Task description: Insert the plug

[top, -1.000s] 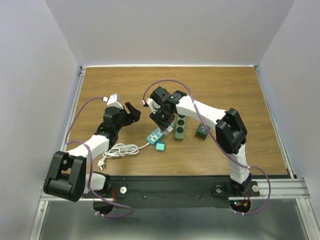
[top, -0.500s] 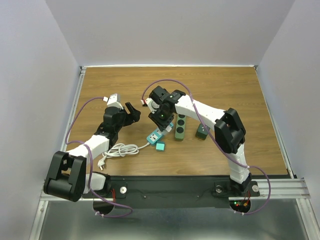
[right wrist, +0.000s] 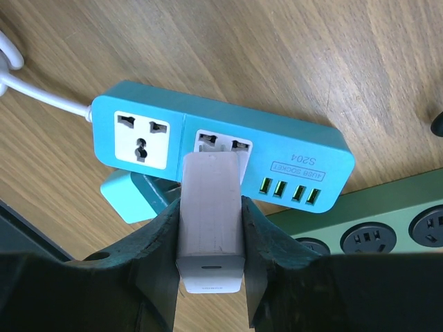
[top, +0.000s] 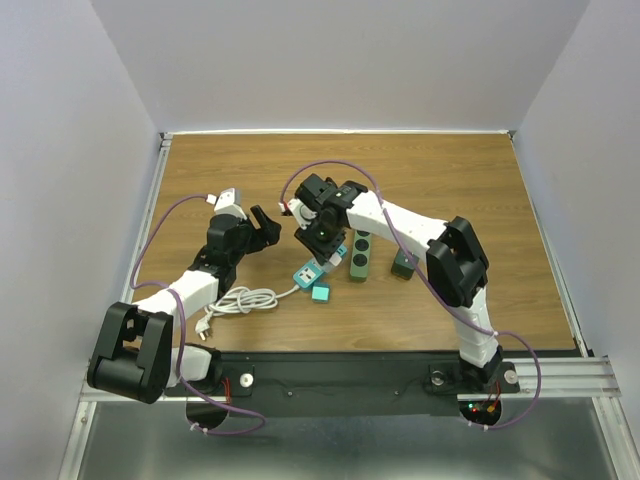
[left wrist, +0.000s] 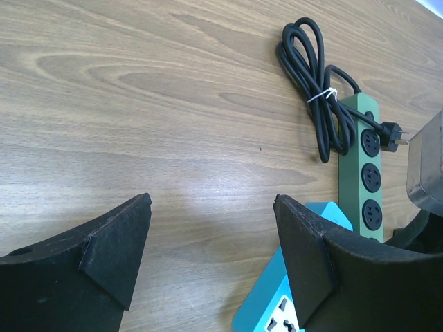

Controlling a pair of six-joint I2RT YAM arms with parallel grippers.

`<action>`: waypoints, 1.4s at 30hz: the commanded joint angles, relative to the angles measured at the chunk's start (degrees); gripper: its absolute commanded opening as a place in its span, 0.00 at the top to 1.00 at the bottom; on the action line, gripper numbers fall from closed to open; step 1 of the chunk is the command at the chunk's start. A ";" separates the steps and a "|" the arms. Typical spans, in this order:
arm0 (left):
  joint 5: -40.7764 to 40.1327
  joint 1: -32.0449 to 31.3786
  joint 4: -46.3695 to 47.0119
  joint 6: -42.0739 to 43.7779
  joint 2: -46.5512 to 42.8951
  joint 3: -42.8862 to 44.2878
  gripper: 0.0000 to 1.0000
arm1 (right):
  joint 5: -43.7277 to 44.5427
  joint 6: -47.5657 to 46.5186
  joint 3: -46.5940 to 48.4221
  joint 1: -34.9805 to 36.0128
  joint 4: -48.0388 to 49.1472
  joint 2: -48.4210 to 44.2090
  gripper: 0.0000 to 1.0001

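Over the last second the right claw has crept a little toward the left of the overhead view, carrying the plug with it. The shift is small, more a trimming of aim than a travel. The claw is clenched on that plug, a pale grey charger block pinched on both flanks by the dark fingers. In the right wrist view the block's far end now lies at the lower edge of the middle socket of the teal power strip, covering part of the white socket face. The two slots show just above the block, so I judge the pins to be lined up with the holes or just short of them. The pins themselves are hidden, and whether they have begun to enter cannot be told. The left claw has not moved: it hangs released over bare table left of centre, holding nothing, near the strip. The strip lies loose at the middle of the table, its white cord trailing toward the lower left and the green power strip just to its right. The task looks close to its final push, and an unbraced strip may slide under it.
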 commanded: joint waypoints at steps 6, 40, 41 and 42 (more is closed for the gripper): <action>-0.58 0.41 0.93 1.02 -1.43 -0.94 0.17 | 2.79 1.24 4.12 1.23 -1.97 2.42 1.00; -0.58 0.41 0.84 1.29 -1.70 -1.47 0.17 | 7.72 5.29 4.82 1.23 -7.77 1.46 1.00; -0.49 0.41 0.84 1.29 -1.78 -1.56 0.17 | 7.72 5.37 4.91 1.23 -7.94 1.46 1.00; -0.58 0.41 0.84 1.29 -1.79 -1.47 0.17 | 7.72 5.38 4.82 1.23 -8.03 1.37 1.00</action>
